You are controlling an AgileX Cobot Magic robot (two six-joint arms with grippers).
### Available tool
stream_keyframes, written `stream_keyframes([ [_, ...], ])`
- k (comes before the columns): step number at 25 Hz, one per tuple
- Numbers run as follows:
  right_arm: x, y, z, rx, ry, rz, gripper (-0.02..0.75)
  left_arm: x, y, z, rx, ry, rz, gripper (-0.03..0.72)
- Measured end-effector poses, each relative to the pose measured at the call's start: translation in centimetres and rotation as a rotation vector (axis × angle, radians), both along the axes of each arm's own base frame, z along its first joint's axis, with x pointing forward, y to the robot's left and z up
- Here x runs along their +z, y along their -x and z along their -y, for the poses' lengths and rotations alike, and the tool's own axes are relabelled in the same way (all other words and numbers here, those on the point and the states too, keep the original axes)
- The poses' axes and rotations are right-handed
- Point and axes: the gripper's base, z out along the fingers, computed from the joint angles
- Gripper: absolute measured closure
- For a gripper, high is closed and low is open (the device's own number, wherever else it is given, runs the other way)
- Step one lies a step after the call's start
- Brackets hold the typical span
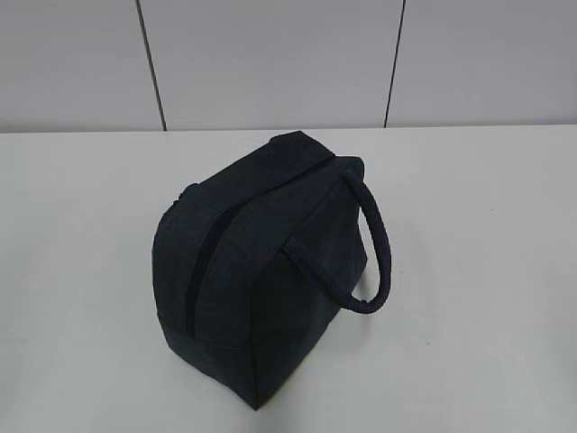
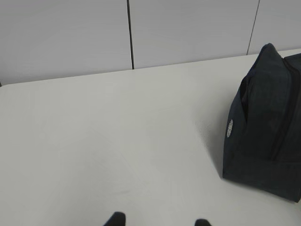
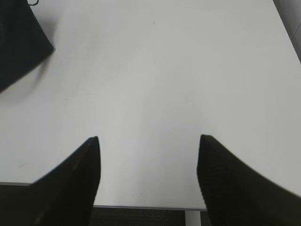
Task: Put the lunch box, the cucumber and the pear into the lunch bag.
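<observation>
Dark navy fabric lunch bag (image 1: 257, 271) sits mid white desk (image 1: 487, 271), zipper line (image 1: 200, 271) running from 6 toward 12 o'clock along its top, looks zipped shut. Thick navy loop handle (image 1: 377, 257) hangs off the bag at 3 o'clock, clear of the desk. Small pale tag (image 2: 229, 128) on the bag's end panel in the left wrist view

Lunch box, cucumber, pear: none visible in any view, can't say where they are

Left claw (image 2: 160, 221): only two dark tips at the bottom edge, spread apart, nothing between them; bag is at its 2 o'clock, well apart. Right claw (image 3: 148, 181): spread wide, empty, over bare desk near the front edge; bag corner at its 10 o'clock

Handling guess: bag is soft cloth, light, will sag and slide if pushed. Best hold is the loop handle, stiff enough to pinch; for opening, one claw pins the fabric while the other works the zipper pull, which isn't visible here
</observation>
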Motion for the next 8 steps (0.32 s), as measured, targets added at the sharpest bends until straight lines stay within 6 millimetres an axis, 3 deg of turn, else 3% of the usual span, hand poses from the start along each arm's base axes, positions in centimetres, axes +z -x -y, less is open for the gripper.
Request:
stream_keyframes([
  [8,0.00,0.00,0.00,0.000,0.000,0.000,0.241,0.00,0.00,0.00,0.000,0.000,0.000,0.419],
])
